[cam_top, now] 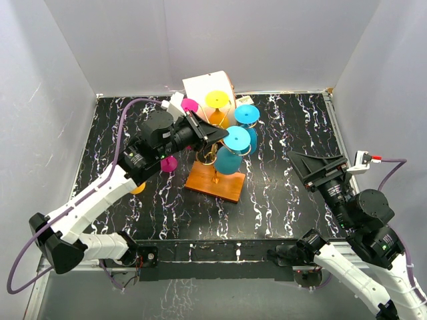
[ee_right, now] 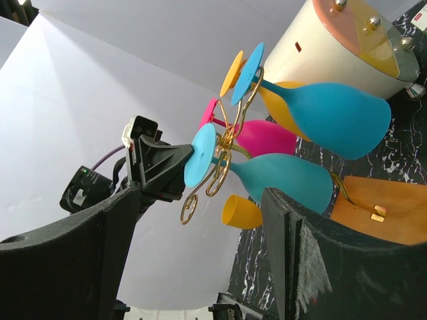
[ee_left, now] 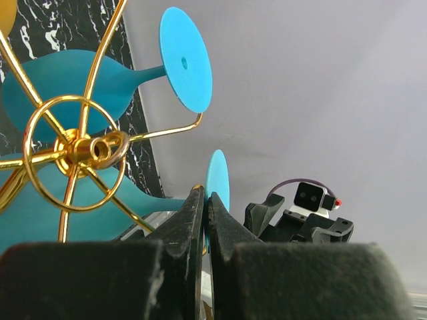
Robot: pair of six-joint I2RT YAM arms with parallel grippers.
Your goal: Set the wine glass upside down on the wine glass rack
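Observation:
The wine glass [cam_top: 228, 161] is teal-blue and hangs bowl down at the front of the gold wire wine glass rack [cam_top: 215, 181]. Its stem runs through a curled arm. My left gripper [cam_top: 217, 135] is shut on the edge of the glass's round foot [ee_left: 218, 179], with the fingertips pinching the thin disc. From the right wrist, the same foot [ee_right: 200, 155] shows against the left gripper [ee_right: 175, 167], with the bowl [ee_right: 280, 180] sloping down beyond. My right gripper [cam_top: 319, 167] stands open at the right of the table, well apart from the rack, with nothing between its fingers [ee_right: 313, 253].
Another blue glass [cam_top: 246, 115], a yellow one [cam_top: 217, 99] and a magenta one [cam_top: 189, 105] hang on the rack. A white cylinder box [cam_top: 205, 85] stands right behind it. A magenta bowl [cam_top: 169, 164] and a yellow one [cam_top: 137, 189] show beside the left arm. Grey walls enclose the table.

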